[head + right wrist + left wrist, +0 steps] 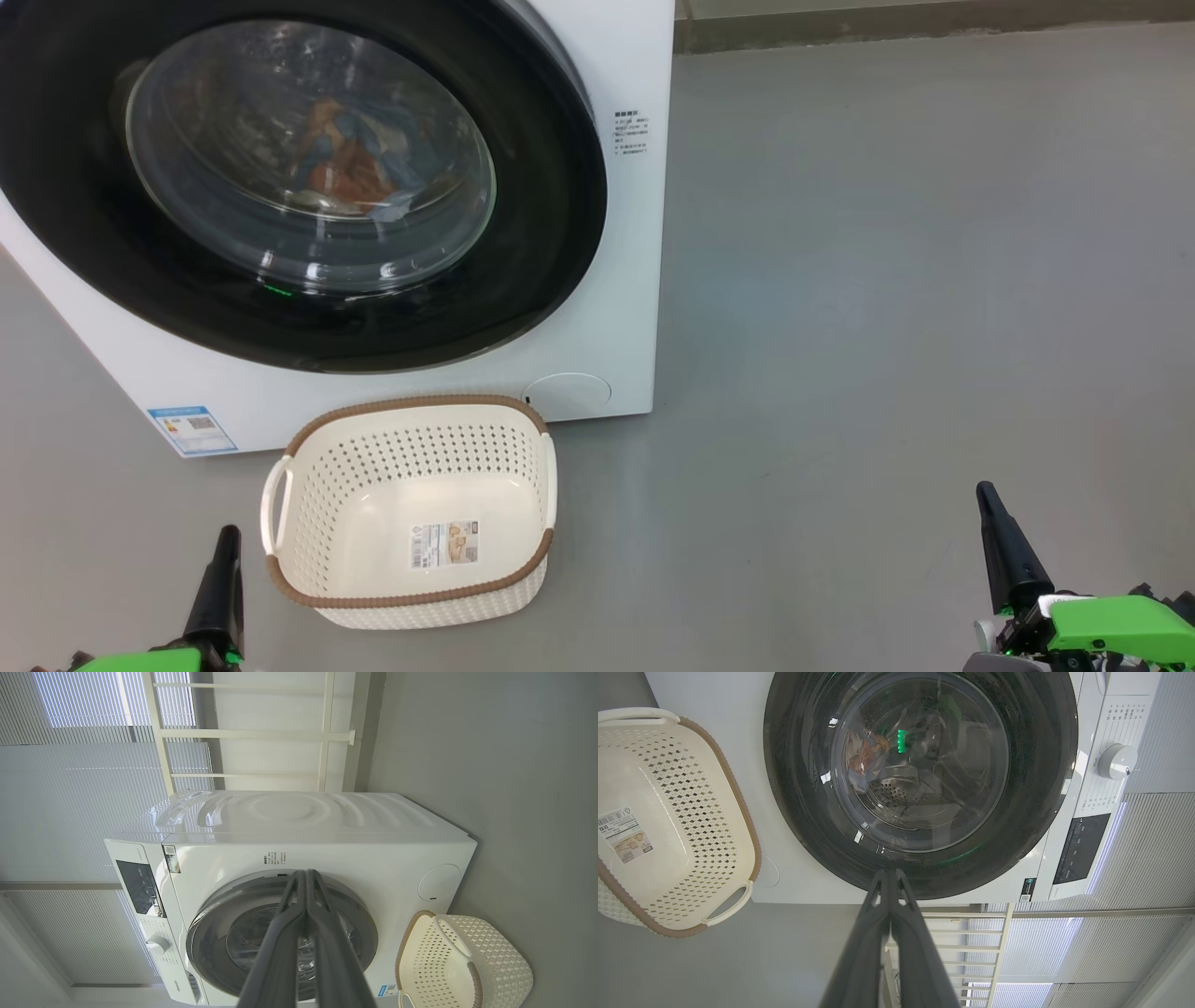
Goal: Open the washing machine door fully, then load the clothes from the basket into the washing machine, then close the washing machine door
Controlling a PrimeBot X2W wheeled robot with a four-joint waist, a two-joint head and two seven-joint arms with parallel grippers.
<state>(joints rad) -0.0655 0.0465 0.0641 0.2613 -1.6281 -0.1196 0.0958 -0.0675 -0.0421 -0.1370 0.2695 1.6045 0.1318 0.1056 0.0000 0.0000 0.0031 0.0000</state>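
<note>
The washing machine door (pixel 560 233) sits shut against the washing machine (pixel 635 280), its top and left side cut off by the edge of the head view. Behind the reflective glass window (pixel 308 159) the clothes (pixel 345 163) show as a blurred orange and blue heap in the drum; separate pieces cannot be made out. The basket (pixel 373 485) stands on the floor (pixel 887 280) just in front of the machine, with a paper label (pixel 446 543) on its bare bottom. The left end effector (pixel 227 539) and the right end effector (pixel 986 495) have their fingers pressed together on nothing, and their bodies are cropped at the bottom edge.
</note>
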